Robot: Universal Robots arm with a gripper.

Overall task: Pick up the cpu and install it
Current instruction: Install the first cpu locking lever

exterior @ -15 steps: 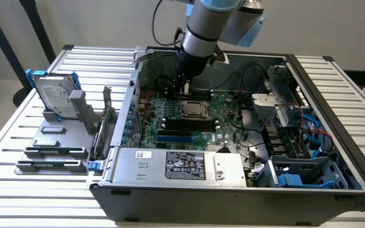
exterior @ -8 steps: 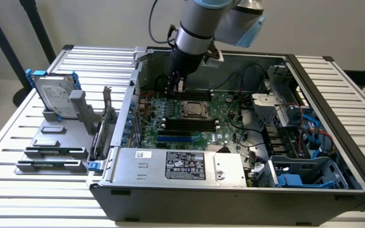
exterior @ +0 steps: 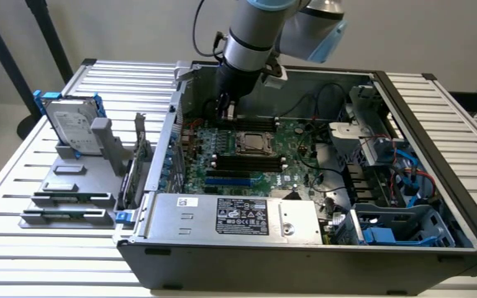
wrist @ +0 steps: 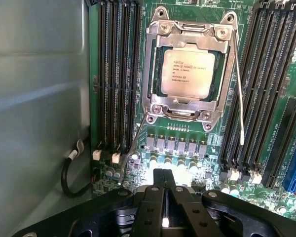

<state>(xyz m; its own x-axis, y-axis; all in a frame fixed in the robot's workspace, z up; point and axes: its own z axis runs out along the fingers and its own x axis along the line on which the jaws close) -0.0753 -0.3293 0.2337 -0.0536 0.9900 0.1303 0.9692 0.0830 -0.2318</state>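
- While the arm reaches down into the open computer case (exterior: pixel 305 267), the gripper (exterior: pixel 229 113) sits low over the green motherboard (exterior: pixel 292 155). Its fingers are pressed together with nothing between them.
- Flat in its socket near the middle of the board lies the cpu (exterior: pixel 253 142). In the exterior view it is at about five o'clock from the gripper, close by but not touching.
- Seen from the wrist, the chip's silver top carries printed text and is ringed by a metal socket frame (wrist: pixel 155 64).
- A thin wire lever (wrist: pixel 239 98) stands off one side of that frame. I can't quite tell whether the frame is latched down.
- Black memory slots (wrist: pixel 116 74) run along both flanks of the socket.
- Underneath everything is a pale metal table (exterior: pixel 23 248) made of long slats, and the case stands square on it.
- At nine o'clock from the case, a grey stand (exterior: pixel 110 146) holds a hard drive (exterior: pixel 71 127) upright in a blue bracket.
- Nearer, at about eight o'clock, memory sticks (exterior: pixel 69 198) lie in low holders.
- Inside the case at six o'clock sits a silver power supply (exterior: pixel 230 214) with a label on top.
- Beyond the table at twelve o'clock is a plain pale wall (exterior: pixel 139 25).
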